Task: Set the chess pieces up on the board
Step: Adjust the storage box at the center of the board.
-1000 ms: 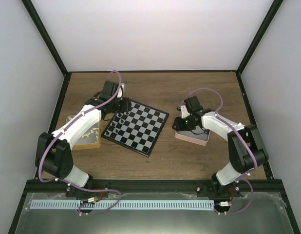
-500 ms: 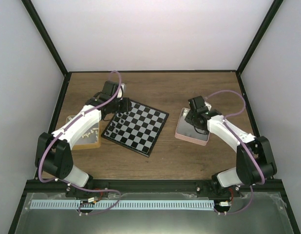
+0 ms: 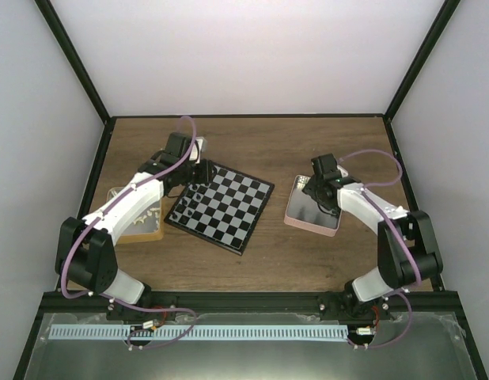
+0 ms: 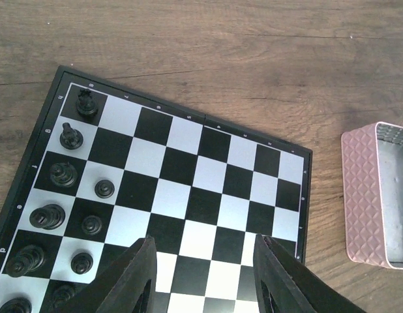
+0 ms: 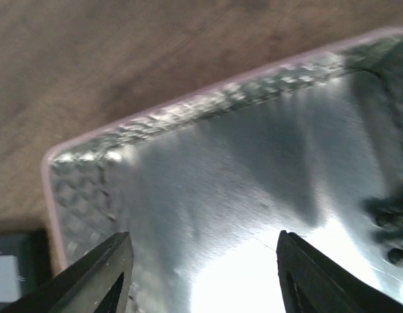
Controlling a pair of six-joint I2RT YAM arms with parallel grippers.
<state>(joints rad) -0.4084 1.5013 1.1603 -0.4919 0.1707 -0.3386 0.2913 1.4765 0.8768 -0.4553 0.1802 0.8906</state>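
The board (image 3: pixel 223 207) lies at mid-table and also shows in the left wrist view (image 4: pixel 188 195). Several black chess pieces (image 4: pixel 63 175) stand in two columns along its left side; in the top view they are small dark dots (image 3: pixel 192 195). My left gripper (image 4: pixel 205 261) is open and empty above the board, near its far left corner (image 3: pixel 199 171). My right gripper (image 5: pixel 205 261) is open and empty over the pink tray (image 5: pixel 84 150), (image 3: pixel 295 216). A few black pieces (image 5: pixel 390 228) lie at the right of that tray's shiny floor. Cream-white pieces are not clearly visible.
A tan tray (image 3: pixel 146 228) sits left of the board, partly under my left arm, with pale bits in it. The pink tray also shows in the left wrist view (image 4: pixel 361 195), right of the board. Black frame rails and white walls ring the wooden table.
My right gripper has swung from the pink tray's left edge to over its far part. My left arm has barely moved.
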